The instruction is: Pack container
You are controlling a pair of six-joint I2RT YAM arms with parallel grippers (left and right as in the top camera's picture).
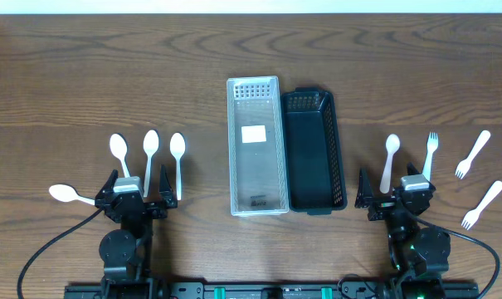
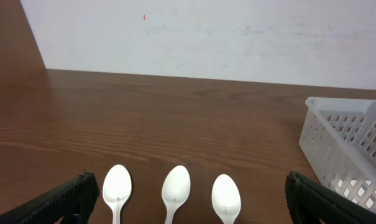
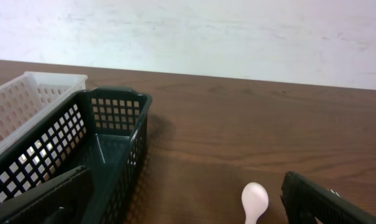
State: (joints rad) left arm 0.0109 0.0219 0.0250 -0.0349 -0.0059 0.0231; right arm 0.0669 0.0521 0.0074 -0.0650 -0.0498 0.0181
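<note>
**Light plastic cutlery, lying flat: pinch across the handle**

Two long baskets stand side by side at the middle of the tabletop [image 1: 85, 75], touching or nearly so: a clear basket [image 1: 255, 146] on the left and a dark basket [image 1: 314, 151] on the right. Both look empty apart from a pale label in the clear one.

The left hand [image 1: 138, 187] is spread wide and holds nothing. Three white spoons [image 1: 150, 149] lie just beyond it in a row, bowls far and handles near. A fourth spoon [image 1: 68, 194] lies apart to the left, turned crosswise. The right hand [image 1: 397, 191] is also wide open and empty. One spoon [image 1: 390, 158] and a fork [image 1: 431, 154] lie in front of it. Two more forks [image 1: 473, 154] lie well out to the right.

These pieces are probably very light and thin, stiff enough to lift by one end, but smooth and apt to skate on the wood. Because they lie flat, the fingers likely have to come right down to the tabletop. The best hold looks like the mid-handle, pinched across its narrow width. The rounded bowl and the tines offer poorer purchase. The row of three is closely spaced, so a neighbour could be nudged. The baskets, light lattice plastic, may slide if bumped.
</note>
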